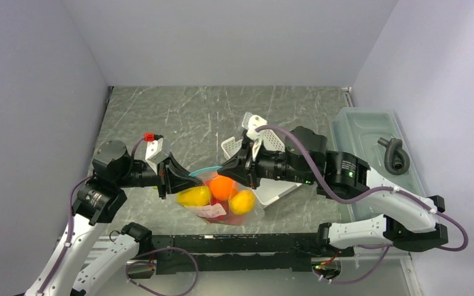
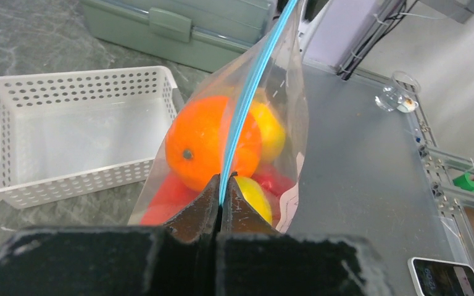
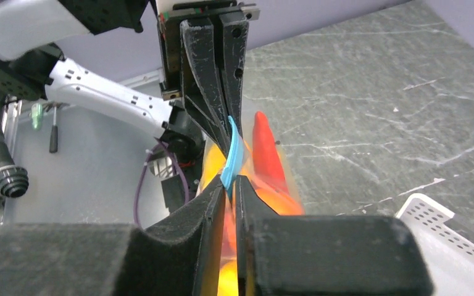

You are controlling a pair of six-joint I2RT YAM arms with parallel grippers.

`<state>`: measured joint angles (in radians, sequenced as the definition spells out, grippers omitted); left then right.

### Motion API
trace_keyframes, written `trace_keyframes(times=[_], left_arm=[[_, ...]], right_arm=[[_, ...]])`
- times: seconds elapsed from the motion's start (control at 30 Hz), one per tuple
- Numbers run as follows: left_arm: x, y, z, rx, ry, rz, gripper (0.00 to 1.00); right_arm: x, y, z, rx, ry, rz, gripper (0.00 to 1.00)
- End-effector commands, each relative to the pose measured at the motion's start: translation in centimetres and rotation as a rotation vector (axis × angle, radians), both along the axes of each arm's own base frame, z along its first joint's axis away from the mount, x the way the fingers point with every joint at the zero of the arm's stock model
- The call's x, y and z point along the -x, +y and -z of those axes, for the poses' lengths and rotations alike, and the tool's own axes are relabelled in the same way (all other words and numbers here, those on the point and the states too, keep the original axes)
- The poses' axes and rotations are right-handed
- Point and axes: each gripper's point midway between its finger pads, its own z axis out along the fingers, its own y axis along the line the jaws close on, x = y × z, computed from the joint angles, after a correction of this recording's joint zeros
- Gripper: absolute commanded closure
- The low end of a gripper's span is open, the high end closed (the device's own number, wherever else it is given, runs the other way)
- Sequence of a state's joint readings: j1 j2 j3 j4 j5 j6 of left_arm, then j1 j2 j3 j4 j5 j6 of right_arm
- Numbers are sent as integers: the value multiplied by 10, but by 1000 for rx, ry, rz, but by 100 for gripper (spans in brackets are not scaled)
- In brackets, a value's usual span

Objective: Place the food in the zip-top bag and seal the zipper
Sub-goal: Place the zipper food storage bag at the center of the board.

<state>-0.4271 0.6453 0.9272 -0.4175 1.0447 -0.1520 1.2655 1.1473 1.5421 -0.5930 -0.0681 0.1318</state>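
Left gripper [image 2: 221,185] pinched tight on the zipper [image 2: 250,86], right gripper [image 3: 230,185] clamping its far end, zip-top bag [image 1: 222,209] stretched between both jaws (orange [image 2: 203,145] and lemon [image 2: 270,129] inside)

Teal-blue zipper [image 3: 231,157] on clear bag [image 2: 293,111]; orange fruit [image 2: 203,142]; yellow lemon [image 1: 194,196]; white perforated basket [image 2: 80,179]; grey veined table [image 1: 191,111]

The left pincer [image 1: 188,180] has two matte black, wedge-shaped plastic fingers [image 2: 194,206] on a fuzzy black block [image 2: 99,262]. Just behind it sits a white angular bracket [image 1: 156,151] with a small red cap [image 1: 149,136], then round black joint housings [image 1: 111,161]. The right pincer [image 1: 222,168] is equally black; behind it a thin purple cable [image 1: 345,200] trails over glossy white arm shells [image 1: 401,209].
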Motion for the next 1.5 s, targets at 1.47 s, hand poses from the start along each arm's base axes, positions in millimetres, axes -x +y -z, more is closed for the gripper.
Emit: trace_keyframes(times=[1.47], left_arm=[[-224,200,3,-719,-281,-1591,100]], right_arm=[[-48,-47,51,-52,-40,331,53]])
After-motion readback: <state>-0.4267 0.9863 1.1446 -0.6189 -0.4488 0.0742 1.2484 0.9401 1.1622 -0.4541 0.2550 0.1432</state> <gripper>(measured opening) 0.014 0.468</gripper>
